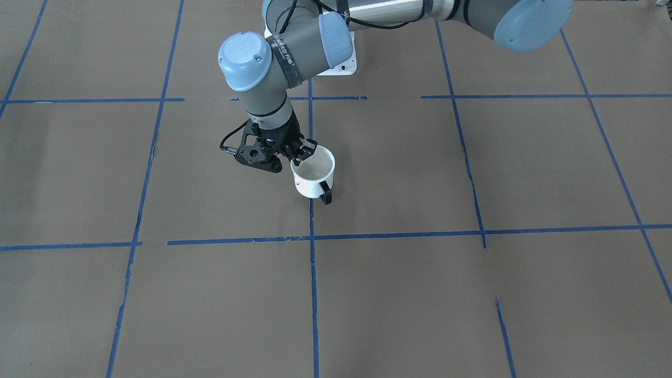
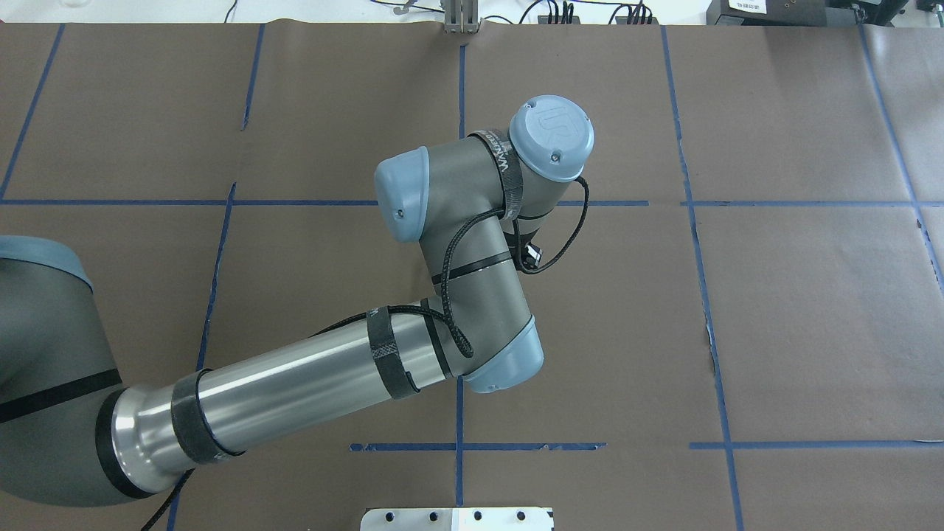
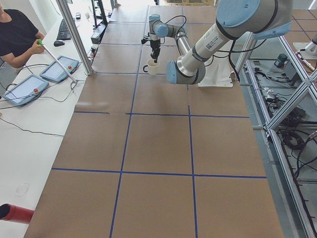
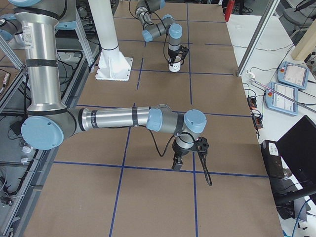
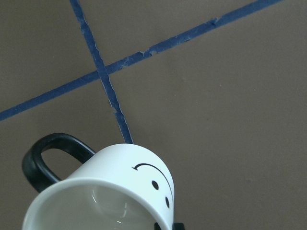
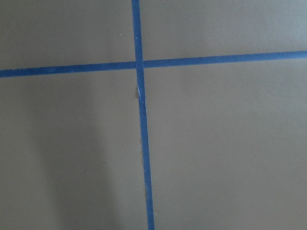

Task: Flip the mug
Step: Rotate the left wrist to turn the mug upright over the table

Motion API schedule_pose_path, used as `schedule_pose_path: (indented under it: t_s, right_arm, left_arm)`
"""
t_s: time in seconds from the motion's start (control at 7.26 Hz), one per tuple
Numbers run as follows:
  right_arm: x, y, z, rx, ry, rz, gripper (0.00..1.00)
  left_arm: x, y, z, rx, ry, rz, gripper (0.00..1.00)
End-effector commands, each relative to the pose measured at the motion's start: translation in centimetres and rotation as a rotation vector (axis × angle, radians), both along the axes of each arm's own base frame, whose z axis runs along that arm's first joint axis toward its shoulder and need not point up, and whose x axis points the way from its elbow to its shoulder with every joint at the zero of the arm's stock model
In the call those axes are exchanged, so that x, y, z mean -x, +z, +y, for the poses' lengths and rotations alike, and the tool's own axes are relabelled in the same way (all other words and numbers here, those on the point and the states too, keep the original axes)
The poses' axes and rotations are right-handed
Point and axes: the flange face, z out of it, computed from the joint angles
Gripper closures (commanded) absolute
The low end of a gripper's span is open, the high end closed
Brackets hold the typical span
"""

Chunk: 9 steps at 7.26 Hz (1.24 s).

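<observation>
The white mug (image 1: 313,178) stands upright, opening up, handle toward the front-facing camera, beside a blue tape line. My left gripper (image 1: 302,153) comes down from above and is shut on the mug's far rim. The left wrist view shows the mug (image 5: 124,191) close up, with its smiley face, black handle and cream inside. I cannot tell whether its base touches the table. The mug also shows in the exterior left view (image 3: 152,66) and the exterior right view (image 4: 173,66). In the overhead view the left wrist hides it. My right gripper (image 4: 177,165) hangs low over bare table, far from the mug; I cannot tell whether it is open.
Brown paper with a grid of blue tape lines (image 1: 313,239) covers the table. The white base plate (image 2: 457,518) sits at the robot's edge. An operator (image 3: 15,34) with control tablets (image 3: 25,88) sits at a side bench.
</observation>
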Motion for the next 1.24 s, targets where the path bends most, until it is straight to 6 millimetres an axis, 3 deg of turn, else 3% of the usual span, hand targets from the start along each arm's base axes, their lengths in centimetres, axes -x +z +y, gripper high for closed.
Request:
schedule_pose_path:
  t_s: [0.0,0.14,0.41,0.55,0.69,0.96,1.1]
  right_arm:
    - [0.0,0.0,0.0,-0.001,0.0,0.0,0.0]
    - [0.0,0.0,0.0,0.001,0.0,0.0,0.0]
    - [0.0,0.0,0.0,0.001,0.0,0.0,0.0]
    - [0.0,0.0,0.0,0.001,0.0,0.0,0.0]
    - [0.0,0.0,0.0,0.001,0.0,0.0,0.0]
    - [0.0,0.0,0.0,-0.001,0.0,0.0,0.0]
    - [0.0,0.0,0.0,0.001,0.0,0.0,0.0]
  left_arm:
    - [0.0,0.5,0.3,0.025,0.028,0.012,1.0]
    - [-0.1,0.6,0.5,0.031,0.034,0.015,1.0]
    - [-0.1,1.2,0.6,0.037,0.034,0.012,0.47]
    - [0.5,1.2,1.0,0.03,0.035,0.025,0.0]
    - [1.3,1.3,1.6,0.02,0.037,0.042,0.0]
    - [3.8,-1.2,2.1,-0.004,0.028,0.077,0.0]
    - [7.3,-2.9,0.9,-0.022,-0.01,0.106,0.0]
